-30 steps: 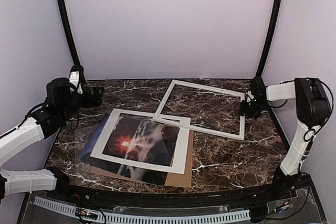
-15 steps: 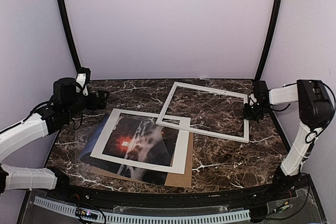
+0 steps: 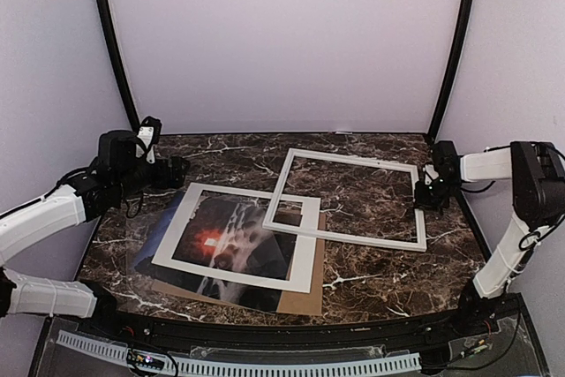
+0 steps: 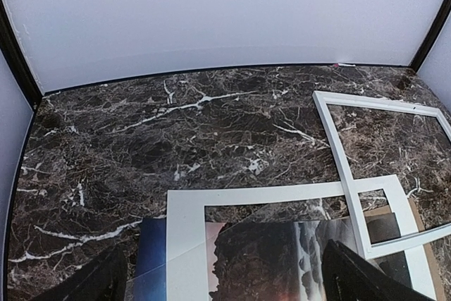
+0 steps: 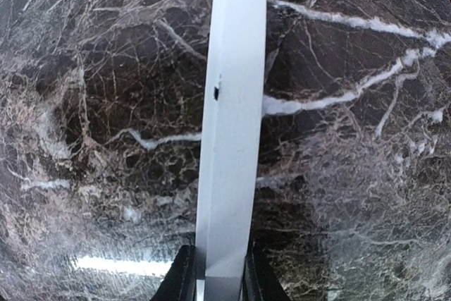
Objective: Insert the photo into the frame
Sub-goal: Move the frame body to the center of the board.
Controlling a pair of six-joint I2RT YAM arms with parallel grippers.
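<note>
Marble table (image 3: pixel 371 275), frame (image 3: pixel 353 159) flat, long axis left-right, slightly skewed

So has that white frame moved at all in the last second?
Yes. The frame, held by the right gripper, has slid towards the front edge of the table and slightly right, and turned squarer to the back edge of the table.

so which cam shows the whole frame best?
Top external: the entire white frame is visible, its near-left corner lying over the mat and the right gripper clamped on its right rail. Left wrist catches only the frame's left part, cropped at the edge. Right wrist shows just one rail between the fingers.
</note>
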